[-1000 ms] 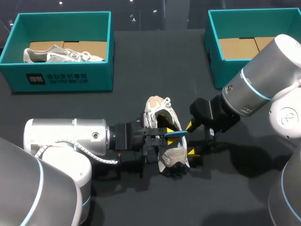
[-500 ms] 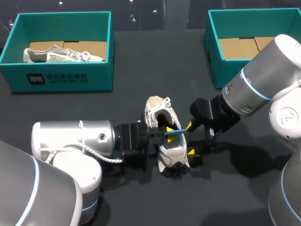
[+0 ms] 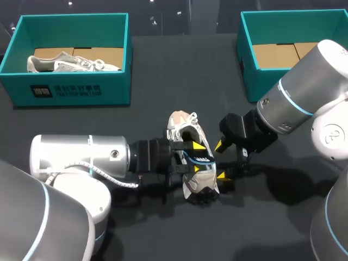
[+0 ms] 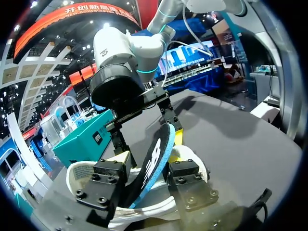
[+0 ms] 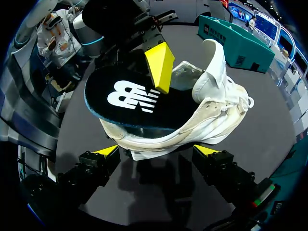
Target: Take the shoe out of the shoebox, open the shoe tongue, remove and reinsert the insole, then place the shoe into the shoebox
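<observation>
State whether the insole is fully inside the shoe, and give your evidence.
Not fully: the insole sticks out of the shoe, pinched by the left gripper.

2 shoeboxes: left shoebox [image 3: 76,89], right shoebox [image 3: 249,76]. 2 shoes: boxed shoe [image 3: 70,63], table shoe [image 3: 202,183]. 1 insole [image 5: 122,103]. 2 grippers: left gripper [image 3: 197,157], right gripper [image 3: 221,160].

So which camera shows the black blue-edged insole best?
The right wrist view: the black blue-edged insole shows its broad top face. Left wrist sees it edge-on; head view only a blue sliver.

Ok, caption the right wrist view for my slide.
Dark insole sticking out of the white shoe, left gripper at the insole, right gripper open close to the shoe.
</observation>
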Tool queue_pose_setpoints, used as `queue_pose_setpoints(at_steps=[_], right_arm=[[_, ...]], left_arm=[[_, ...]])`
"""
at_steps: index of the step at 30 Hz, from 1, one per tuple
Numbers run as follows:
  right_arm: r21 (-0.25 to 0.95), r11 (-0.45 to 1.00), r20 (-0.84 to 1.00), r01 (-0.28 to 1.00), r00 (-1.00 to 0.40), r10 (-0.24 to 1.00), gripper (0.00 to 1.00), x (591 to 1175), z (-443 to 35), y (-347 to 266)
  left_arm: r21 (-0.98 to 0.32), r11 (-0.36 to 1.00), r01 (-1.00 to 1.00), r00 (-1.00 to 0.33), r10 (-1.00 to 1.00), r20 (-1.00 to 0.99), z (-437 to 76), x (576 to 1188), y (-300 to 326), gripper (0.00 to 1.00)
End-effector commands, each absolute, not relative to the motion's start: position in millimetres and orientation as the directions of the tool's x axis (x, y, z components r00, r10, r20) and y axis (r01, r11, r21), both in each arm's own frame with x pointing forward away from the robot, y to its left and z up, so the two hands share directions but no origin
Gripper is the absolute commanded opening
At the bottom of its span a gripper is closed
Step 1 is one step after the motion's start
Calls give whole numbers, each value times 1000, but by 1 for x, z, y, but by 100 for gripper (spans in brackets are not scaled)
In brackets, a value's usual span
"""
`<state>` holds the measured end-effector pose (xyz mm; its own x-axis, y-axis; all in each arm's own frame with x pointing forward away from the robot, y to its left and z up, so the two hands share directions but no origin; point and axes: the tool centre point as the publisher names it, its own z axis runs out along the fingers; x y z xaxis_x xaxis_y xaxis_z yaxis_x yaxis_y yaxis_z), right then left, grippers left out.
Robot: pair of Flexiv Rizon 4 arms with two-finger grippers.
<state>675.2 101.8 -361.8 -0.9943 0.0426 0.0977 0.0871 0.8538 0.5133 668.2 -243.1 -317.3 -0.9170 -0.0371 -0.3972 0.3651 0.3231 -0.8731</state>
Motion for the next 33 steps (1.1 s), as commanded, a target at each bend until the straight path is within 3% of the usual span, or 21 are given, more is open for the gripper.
queue_pose_setpoints(at_steps=[1, 4, 5, 6, 7, 19, 27, 29, 31, 33], right_arm=[[511, 855, 96, 87, -994, 44, 100, 674, -363, 102], [511, 855, 96, 87, -994, 44, 100, 674, -363, 102], [511, 855, 96, 87, -994, 44, 100, 674, -363, 102], [511, 855, 96, 87, -994, 44, 100, 674, -363, 102], [511, 855, 96, 87, -994, 44, 100, 674, -363, 102], [511, 855, 96, 87, -994, 44, 100, 674, -363, 102], [511, 855, 96, 87, -994, 44, 100, 674, -363, 102], [511, 855, 96, 87, -994, 44, 100, 674, -363, 102], [511, 855, 96, 87, -994, 44, 100, 674, -363, 102], [511, 855, 96, 87, -994, 44, 100, 674, -363, 102]], left_arm=[[-867, 334, 370, -917, -17, -398, -308, 662, -230, 42], [-866, 328, 378, -915, -10, -404, -311, 662, -234, 36], [-867, 322, 380, -915, -9, -404, -313, 662, -237, 29], [-867, 314, 386, -913, -2, -407, -314, 661, -239, 19], [-866, 307, 394, -911, 7, -412, -315, 661, -241, 0], [-801, 398, 447, -879, 30, -476, -347, 683, -251, 0], [-798, 426, 427, -884, 10, -468, -341, 688, -239, 0], [-803, 418, 425, -886, 11, -463, -335, 684, -237, 21], [-817, 397, 418, -893, 16, -450, -329, 678, -237, 31], [-822, 384, 420, -895, 25, -445, -324, 672, -237, 34]])
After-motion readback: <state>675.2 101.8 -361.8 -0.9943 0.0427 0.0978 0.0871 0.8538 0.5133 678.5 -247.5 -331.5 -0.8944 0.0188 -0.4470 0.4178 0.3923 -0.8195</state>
